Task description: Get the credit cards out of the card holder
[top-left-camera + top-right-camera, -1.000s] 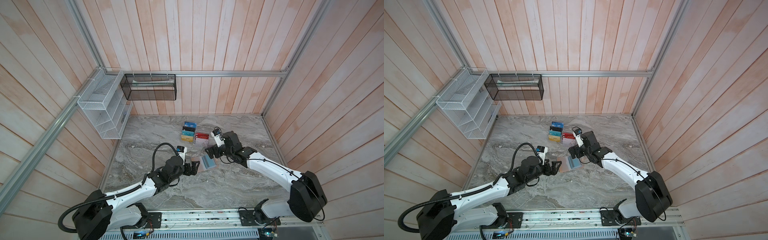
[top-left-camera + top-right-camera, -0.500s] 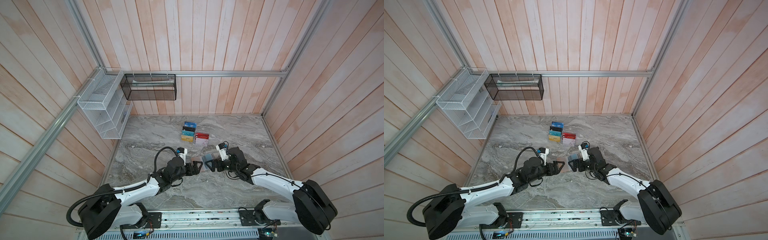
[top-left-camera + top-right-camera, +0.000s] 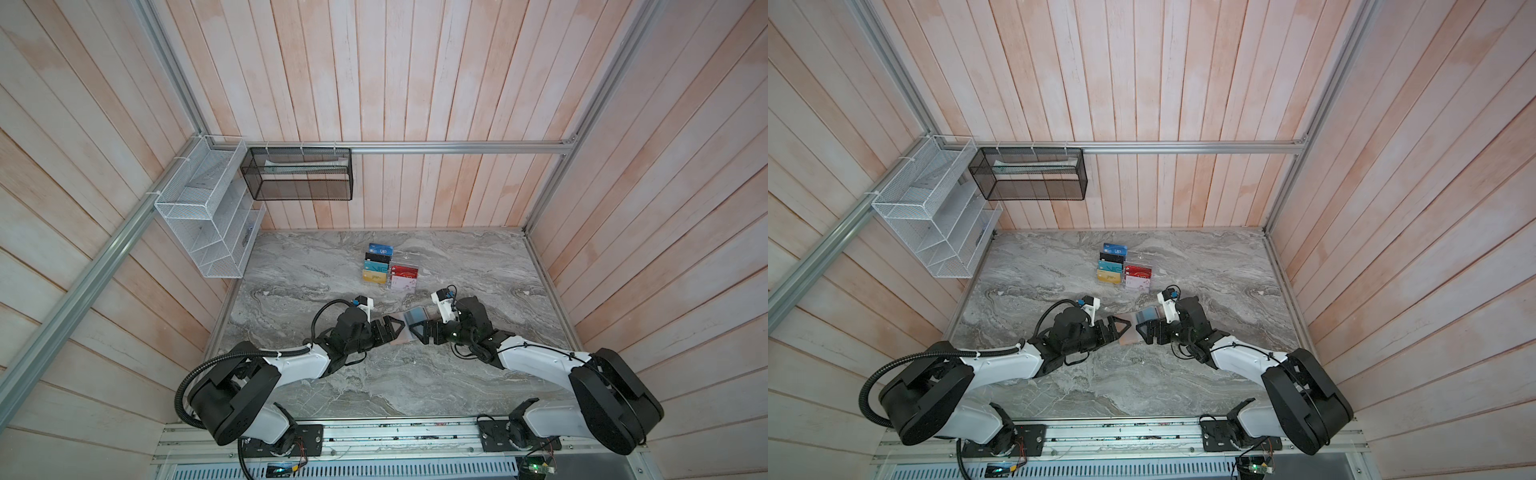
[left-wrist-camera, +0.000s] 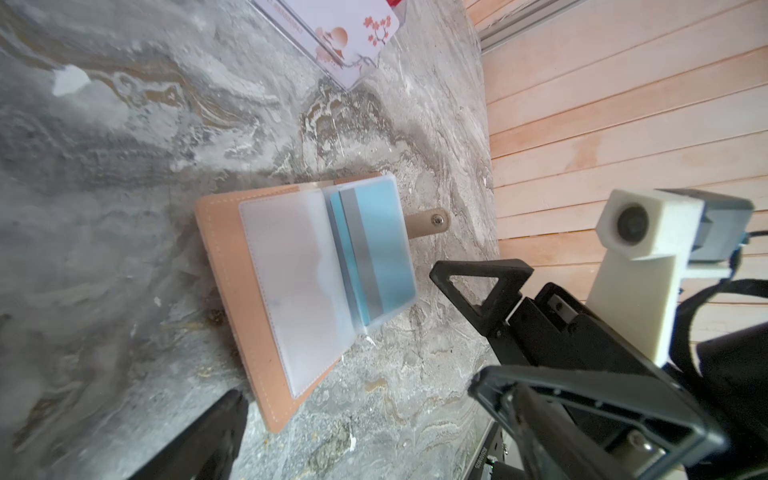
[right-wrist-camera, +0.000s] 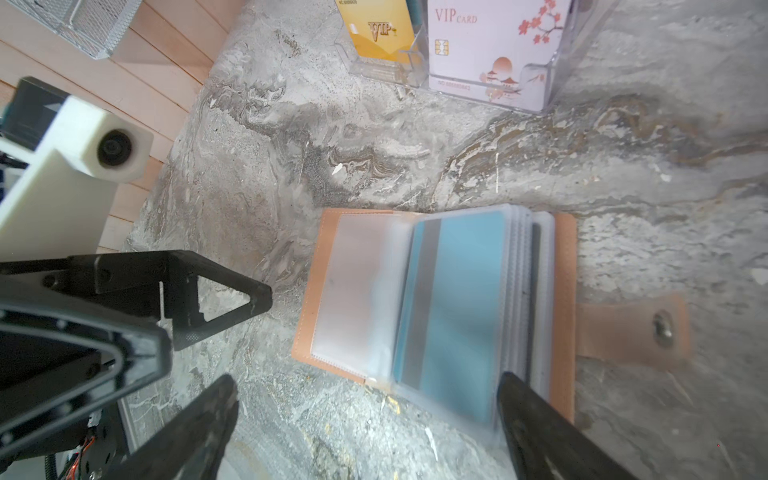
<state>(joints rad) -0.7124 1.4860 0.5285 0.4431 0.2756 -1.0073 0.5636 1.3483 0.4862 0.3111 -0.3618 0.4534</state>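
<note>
In both top views the card holder (image 3: 400,338) (image 3: 1128,338) is largely hidden. The left gripper (image 3: 397,332) and the right gripper (image 3: 415,334) face each other over it at the middle of the marble table (image 3: 291,291), so only a tan corner and a blue-grey page show. Both grippers' fingers are spread wide and carry nothing.

In the right wrist view one of the right gripper's own fingers (image 5: 536,419) covers a corner of the clear sleeves (touching or just above, I cannot tell).

The wrist views show more than the top views. The holder lies open and flat, with a blue credit card (image 4: 382,249) (image 5: 465,311) with a grey stripe inside a clear sleeve. The snap strap (image 4: 428,222) (image 5: 631,328) sticks out onto the marble from the holder's right side. A dark edge (image 5: 536,249) deeper in the stack of pages is too narrow to identify.

The acrylic stand (image 3: 405,255) stands on the far side of the holder, apart from it. Both wrist views cut it off, showing only its front cards.
</note>
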